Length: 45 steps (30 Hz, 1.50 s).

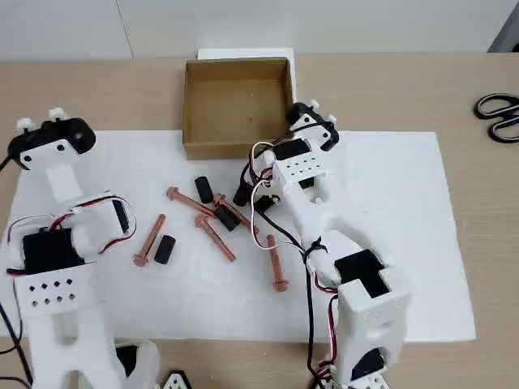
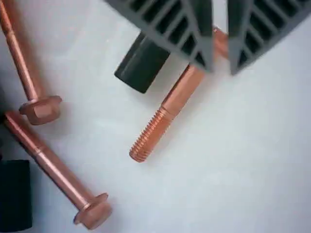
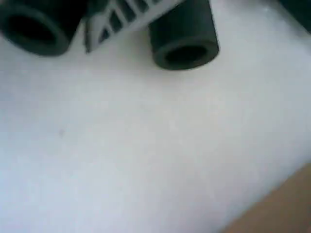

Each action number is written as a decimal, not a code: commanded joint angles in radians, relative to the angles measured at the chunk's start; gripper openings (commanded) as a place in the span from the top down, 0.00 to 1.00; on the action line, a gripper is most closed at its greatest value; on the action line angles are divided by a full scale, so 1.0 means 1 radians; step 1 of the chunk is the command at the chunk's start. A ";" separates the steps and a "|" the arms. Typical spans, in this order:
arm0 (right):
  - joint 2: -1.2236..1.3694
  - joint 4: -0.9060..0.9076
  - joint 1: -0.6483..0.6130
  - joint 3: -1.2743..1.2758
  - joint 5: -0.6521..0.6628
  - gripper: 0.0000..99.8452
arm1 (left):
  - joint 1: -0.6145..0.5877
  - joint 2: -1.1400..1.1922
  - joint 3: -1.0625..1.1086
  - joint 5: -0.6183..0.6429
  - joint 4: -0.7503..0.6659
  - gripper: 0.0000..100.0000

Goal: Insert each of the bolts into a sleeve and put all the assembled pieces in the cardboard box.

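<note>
Several copper bolts and black sleeves lie loose on the white mat (image 1: 389, 243). My left gripper (image 2: 219, 68) hangs shut above one bolt (image 2: 165, 114), with a sleeve (image 2: 141, 63) lying beside that bolt; two more bolts (image 2: 58, 179) (image 2: 24, 68) lie nearby. My right gripper (image 1: 247, 190) is low on the mat, just in front of the cardboard box (image 1: 235, 149). It is open, with a black sleeve (image 3: 182, 36) next to its white finger (image 3: 121, 19). A second sleeve (image 3: 34, 24) sits on the other side of that finger.
Black scissors (image 1: 496, 117) lie on the wooden table at the far right. A bolt (image 1: 277, 263) rests beside the right arm's cables. Another bolt (image 1: 150, 239) and a sleeve (image 1: 165, 249) lie near the left arm. The mat's far right part is bare.
</note>
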 commanded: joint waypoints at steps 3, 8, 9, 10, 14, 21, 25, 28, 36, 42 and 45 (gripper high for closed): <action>-0.005 -0.004 -0.044 -0.038 -0.003 0.62 | 0.000 0.002 -0.004 0.002 -0.014 0.99; -0.004 -0.005 -0.076 -0.038 -0.008 0.62 | 0.000 0.002 -0.004 0.002 -0.014 0.99; 0.001 -0.008 -0.076 -0.038 -0.009 0.62 | 0.000 0.002 -0.004 0.002 -0.014 0.99; 0.008 -0.008 -0.074 -0.038 -0.009 0.62 | 0.000 0.002 -0.002 0.002 -0.014 0.99; 0.074 -0.010 -0.071 -0.038 -0.009 0.62 | 0.002 0.002 0.044 0.000 -0.018 0.99; 0.117 -0.016 -0.065 -0.051 -0.011 0.62 | 0.002 -0.003 0.094 -0.002 -0.020 0.99; 0.119 -0.010 -0.038 -0.103 -0.011 0.64 | 0.002 -0.003 0.093 -0.002 -0.020 0.99; 0.119 -0.010 -0.027 -0.110 -0.011 0.75 | 0.002 -0.005 0.093 -0.002 -0.020 0.99; 0.117 -0.010 -0.022 -0.112 -0.005 0.96 | 0.002 -0.005 0.093 -0.002 -0.020 0.99; 0.114 0.027 -0.022 -0.114 -0.005 1.00 | 0.002 -0.005 0.093 -0.002 -0.020 0.99; 0.096 0.094 -0.021 -0.114 -0.005 1.00 | 0.003 -0.005 0.093 -0.002 -0.020 0.99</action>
